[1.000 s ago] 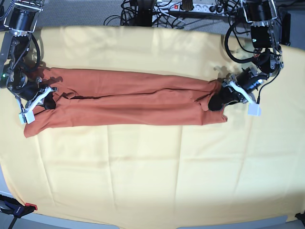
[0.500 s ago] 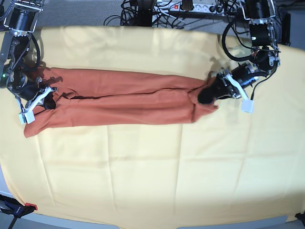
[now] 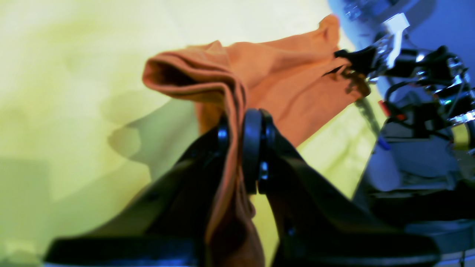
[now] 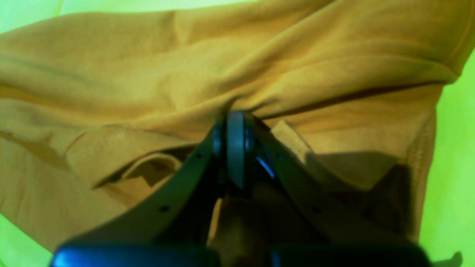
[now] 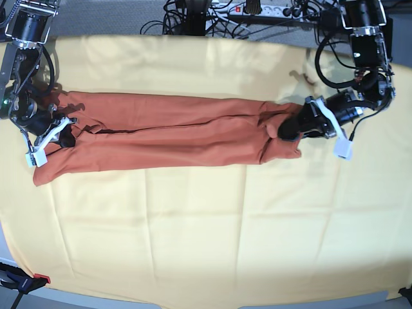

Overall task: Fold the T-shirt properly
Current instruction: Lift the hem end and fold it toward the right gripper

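The rust-orange T-shirt (image 5: pixel 174 138) lies as a long narrow band across the pale yellow cloth (image 5: pixel 206 238). At its right end in the base view, my left gripper (image 5: pixel 291 129) is shut on a bunched fold. The left wrist view shows that fold of the T-shirt (image 3: pixel 289 81) pinched between the black pads of the left gripper (image 3: pixel 237 148) and lifted a little. At the band's other end, my right gripper (image 5: pixel 59 134) is shut on the fabric. In the right wrist view the T-shirt (image 4: pixel 148 74) creases toward the closed tips of the right gripper (image 4: pixel 234 124).
The yellow cloth covers most of the table. Cables and a power strip (image 5: pixel 257 9) run along the back edge. A red and black clamp (image 5: pixel 26 281) sits at the front left corner. Both arm bases stand at the back corners.
My left gripper drew the shirt's end toward the middle, then carried it back to the right, stretching the band again. The right arm has not moved.
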